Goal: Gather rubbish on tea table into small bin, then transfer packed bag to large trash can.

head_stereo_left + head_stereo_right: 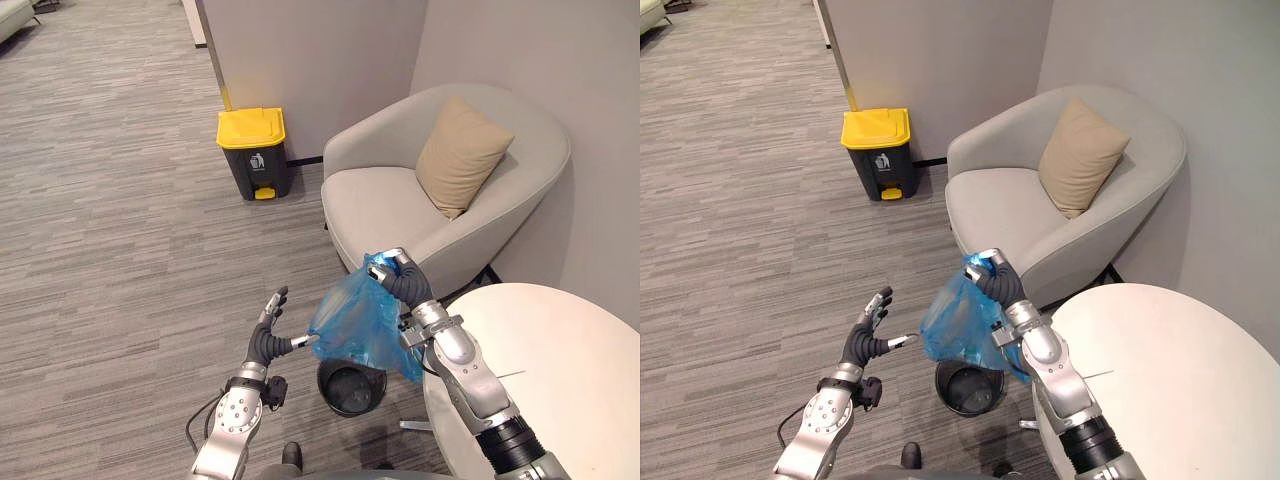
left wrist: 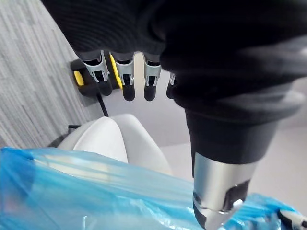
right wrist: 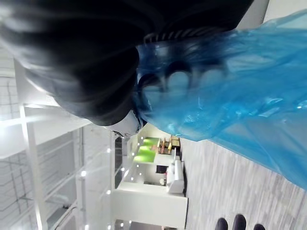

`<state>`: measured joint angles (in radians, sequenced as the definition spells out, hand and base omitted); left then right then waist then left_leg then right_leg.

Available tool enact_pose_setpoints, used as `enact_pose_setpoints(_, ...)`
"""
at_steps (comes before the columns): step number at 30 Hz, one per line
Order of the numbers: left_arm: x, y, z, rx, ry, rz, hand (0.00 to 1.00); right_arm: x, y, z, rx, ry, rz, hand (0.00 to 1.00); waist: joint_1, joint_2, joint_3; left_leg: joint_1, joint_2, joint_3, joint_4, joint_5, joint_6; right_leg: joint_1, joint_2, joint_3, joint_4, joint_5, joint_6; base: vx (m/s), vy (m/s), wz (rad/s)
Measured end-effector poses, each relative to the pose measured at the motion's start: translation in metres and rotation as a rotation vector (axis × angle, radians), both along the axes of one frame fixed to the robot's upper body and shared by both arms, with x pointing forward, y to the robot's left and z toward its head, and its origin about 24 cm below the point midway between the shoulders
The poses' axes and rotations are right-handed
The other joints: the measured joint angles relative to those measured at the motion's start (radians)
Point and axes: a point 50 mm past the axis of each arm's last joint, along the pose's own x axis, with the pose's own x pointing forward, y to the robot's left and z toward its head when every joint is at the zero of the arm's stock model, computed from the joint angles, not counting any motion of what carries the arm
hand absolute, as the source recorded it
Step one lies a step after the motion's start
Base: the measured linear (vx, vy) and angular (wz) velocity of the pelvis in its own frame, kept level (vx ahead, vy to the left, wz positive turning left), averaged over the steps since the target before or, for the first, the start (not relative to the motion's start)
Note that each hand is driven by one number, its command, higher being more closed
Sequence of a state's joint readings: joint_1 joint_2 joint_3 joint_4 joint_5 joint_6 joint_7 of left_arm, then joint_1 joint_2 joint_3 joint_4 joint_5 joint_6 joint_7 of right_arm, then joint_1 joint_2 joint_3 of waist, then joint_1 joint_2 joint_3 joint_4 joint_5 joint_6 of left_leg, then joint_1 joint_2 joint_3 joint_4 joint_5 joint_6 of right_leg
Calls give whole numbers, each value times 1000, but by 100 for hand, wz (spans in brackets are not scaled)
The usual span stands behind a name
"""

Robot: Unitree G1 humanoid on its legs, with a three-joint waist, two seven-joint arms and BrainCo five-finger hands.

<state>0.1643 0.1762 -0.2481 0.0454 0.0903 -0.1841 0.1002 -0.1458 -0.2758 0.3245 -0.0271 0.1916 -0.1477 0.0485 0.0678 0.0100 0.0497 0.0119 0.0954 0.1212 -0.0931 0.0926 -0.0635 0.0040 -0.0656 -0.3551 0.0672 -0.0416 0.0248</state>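
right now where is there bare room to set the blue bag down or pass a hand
Free: the carpet between the yellow-lidded trash can and the left hand; the armchair seat before the cushion; the white table top. Crowded: over the small bin, where the blue bag hangs from the right hand.

Bright, even indoor light; faint soft shadows on carpet [image 1: 120, 250]
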Motion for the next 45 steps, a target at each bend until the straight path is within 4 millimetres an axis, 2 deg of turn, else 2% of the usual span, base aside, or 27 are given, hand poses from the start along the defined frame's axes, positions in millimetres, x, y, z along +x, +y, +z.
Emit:
enact_pose_setpoints(7,22,-10,24,87,-123,-111,0,6,11,13,-12,-41,96,100,-6,0,-1,3,1,9,0,0,0,1,3,9,-9,9,-1,8,3,-3)
enact_pose_setpoints(10,26,-14,32,119,-168,-144,0,6,19,17,-14,-55,134,100,-8,0,-1,4,0,11,0,0,0,7,5,11,-22,16,0,3,4,-2)
enact_pose_setpoints(15,26,-18,33,127,-177,-158,0,1,39,31,18,-102,228,100,-27,0,-6,4,1,19,-1,0,0,8,9,20,-37,27,-1,8,8,-5)
enact_pose_setpoints(19,27,-28,34,111,-185,-186,0,-1,46,35,37,-112,267,100,-27,1,-17,4,2,22,-1,0,0,8,11,24,-43,31,-3,3,5,-3)
enact_pose_setpoints(25,32,-35,21,131,-126,-174,0,-10,65,40,131,-93,364,100,-29,1,-29,4,6,24,-2,1,0,11,16,28,-55,39,-4,2,1,-2)
enact_pose_setpoints(33,31,-38,7,139,-73,-136,0,-17,80,39,178,-64,434,100,-27,0,-46,6,6,24,-3,1,0,13,17,29,-56,40,-3,0,0,0)
enact_pose_setpoints(45,29,-39,2,120,-62,-101,0,-21,110,60,130,-133,573,100,-22,-1,-46,18,7,22,-9,1,-1,27,18,29,-60,40,-3,0,0,0)
